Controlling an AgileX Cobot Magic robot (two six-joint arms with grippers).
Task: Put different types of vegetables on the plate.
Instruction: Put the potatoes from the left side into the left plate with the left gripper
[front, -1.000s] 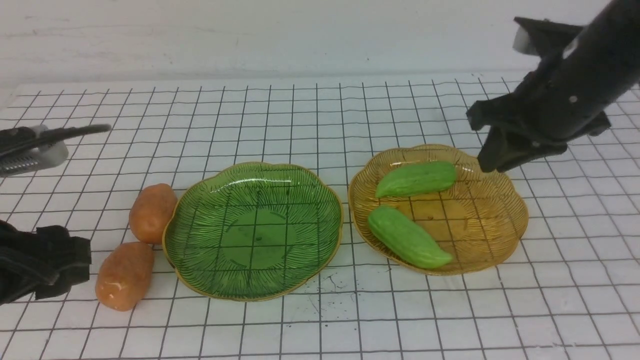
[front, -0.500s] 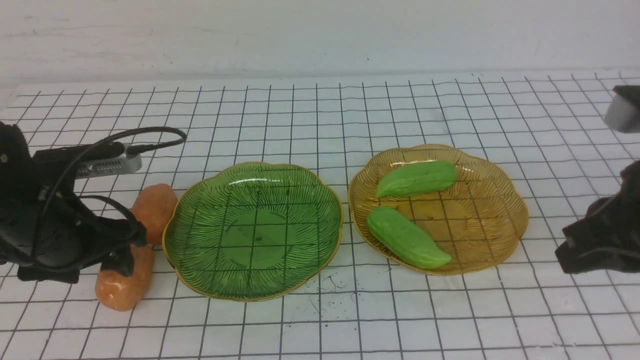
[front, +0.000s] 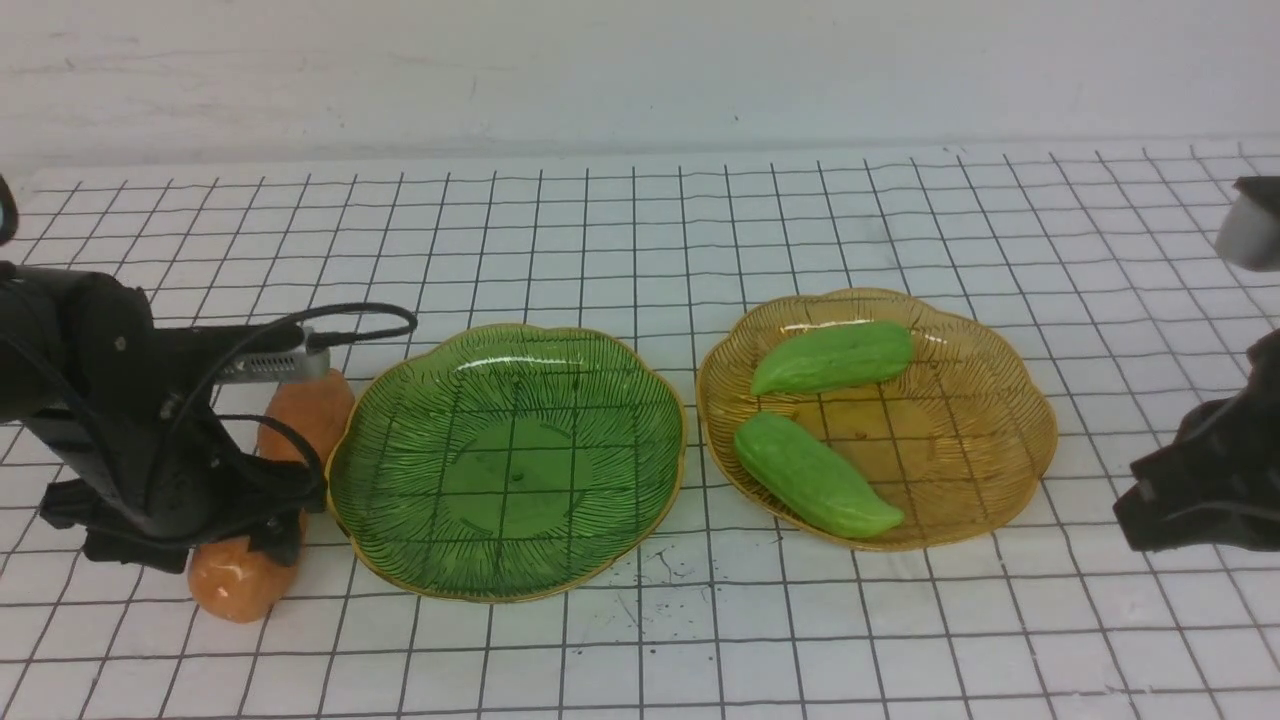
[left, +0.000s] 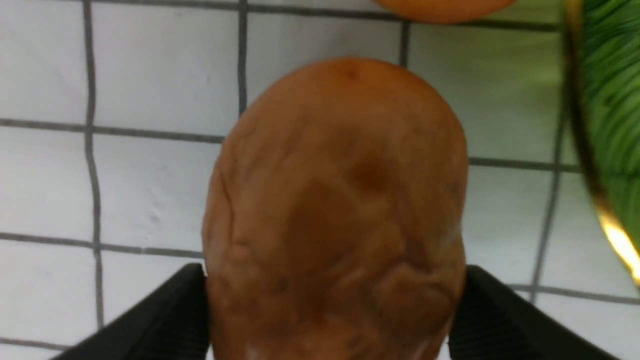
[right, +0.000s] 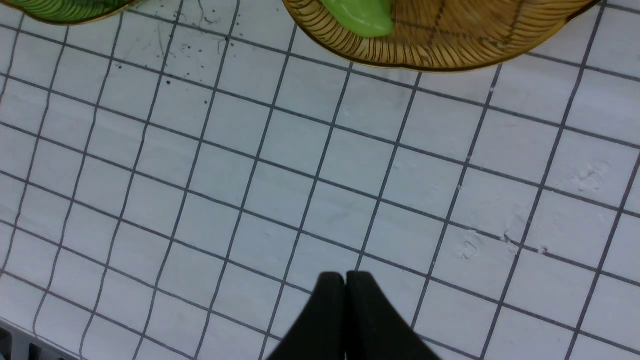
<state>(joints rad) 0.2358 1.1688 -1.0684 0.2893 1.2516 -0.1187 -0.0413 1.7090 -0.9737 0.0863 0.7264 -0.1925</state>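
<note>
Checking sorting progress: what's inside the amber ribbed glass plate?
Two smooth light green gourds, one farther, one nearer. Nothing else shows inside the amber ribbed glass plate; the glass beneath them is covered.

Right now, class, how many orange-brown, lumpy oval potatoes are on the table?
2. The near potato sits on the table between the left gripper's open fingers, beside the green glass plate; the far potato lies behind it, partly behind the arm.
</note>
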